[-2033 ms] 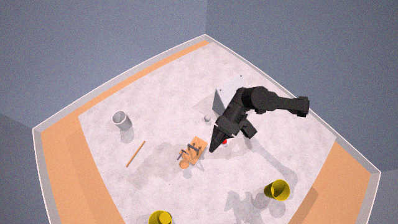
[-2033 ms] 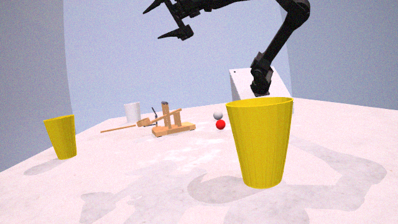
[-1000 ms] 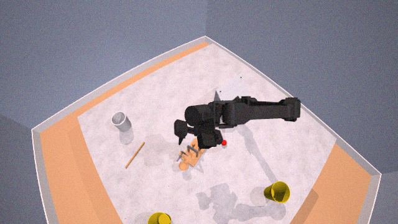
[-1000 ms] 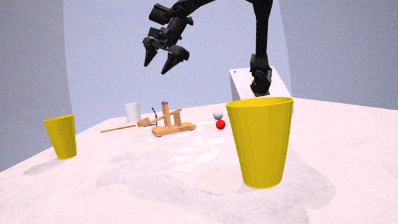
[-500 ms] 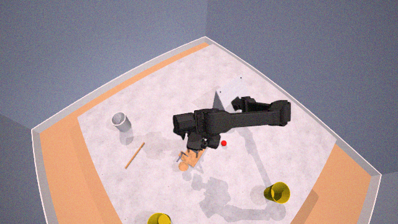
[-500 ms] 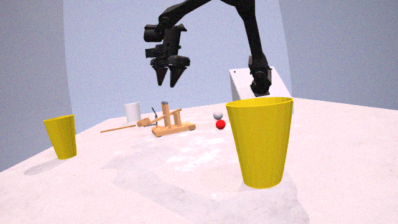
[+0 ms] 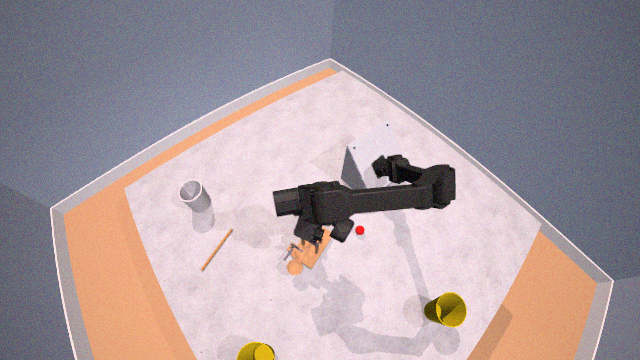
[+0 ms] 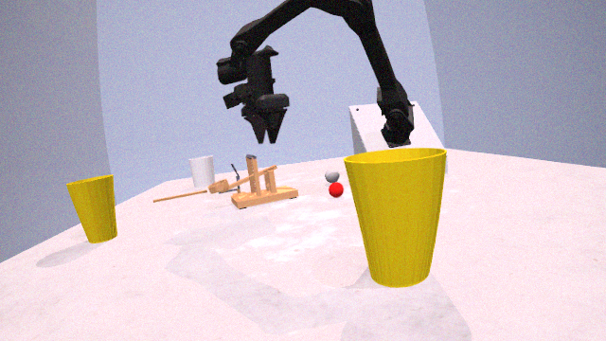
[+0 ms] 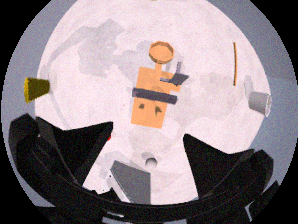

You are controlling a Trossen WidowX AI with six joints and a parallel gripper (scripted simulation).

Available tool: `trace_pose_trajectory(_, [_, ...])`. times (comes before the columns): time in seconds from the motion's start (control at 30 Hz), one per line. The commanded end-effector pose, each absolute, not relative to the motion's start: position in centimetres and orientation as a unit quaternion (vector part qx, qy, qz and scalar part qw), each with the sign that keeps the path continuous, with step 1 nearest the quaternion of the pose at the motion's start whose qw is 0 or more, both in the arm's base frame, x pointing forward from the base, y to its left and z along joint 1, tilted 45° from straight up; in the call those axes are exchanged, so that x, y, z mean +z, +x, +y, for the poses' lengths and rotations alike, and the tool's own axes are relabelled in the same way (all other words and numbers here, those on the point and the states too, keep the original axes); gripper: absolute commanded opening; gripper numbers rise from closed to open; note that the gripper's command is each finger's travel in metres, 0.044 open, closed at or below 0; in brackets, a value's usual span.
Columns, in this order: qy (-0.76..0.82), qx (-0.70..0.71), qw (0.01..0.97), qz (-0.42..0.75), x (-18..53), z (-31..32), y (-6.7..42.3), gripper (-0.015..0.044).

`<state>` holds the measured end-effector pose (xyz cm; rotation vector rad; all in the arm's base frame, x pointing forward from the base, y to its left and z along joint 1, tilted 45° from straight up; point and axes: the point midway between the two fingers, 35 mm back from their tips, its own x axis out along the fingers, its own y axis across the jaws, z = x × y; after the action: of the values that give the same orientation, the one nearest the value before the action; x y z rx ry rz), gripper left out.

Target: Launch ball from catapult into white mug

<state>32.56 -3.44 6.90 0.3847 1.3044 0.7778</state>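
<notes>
Tool (image 8: 266, 130): your fingers are spread wide with nothing between them, pointing straight down, well above the desk (image 8: 497, 227).
Catapult (image 8: 258, 185): right under your tool; the wrist view looks down onto its wooden base, with the spoon cup (image 9: 161, 51) at the far end.
Red ball (image 8: 336, 189): on the desk just off to the side of your tool, near the catapult base, not loaded.
Grey ball (image 8: 332, 176): just behind the red one in the exterior view.
Stick (image 7: 216, 249): flat on the desk, off to one side of the catapult.
White mug (image 7: 194, 195): upright, well apart from your tool.
Yellow cups (image 8: 398, 215): farthest out.
</notes>
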Motion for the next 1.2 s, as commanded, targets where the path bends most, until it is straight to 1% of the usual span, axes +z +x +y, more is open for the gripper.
trace_pose_trajectory(0.0, [0.175,0.351,0.703,0.593,4.5,-1.1,32.6,0.044])
trace_pose_trajectory(1.17, [0.176,0.352,0.703,0.592,0.5,2.9,32.7,0.044])
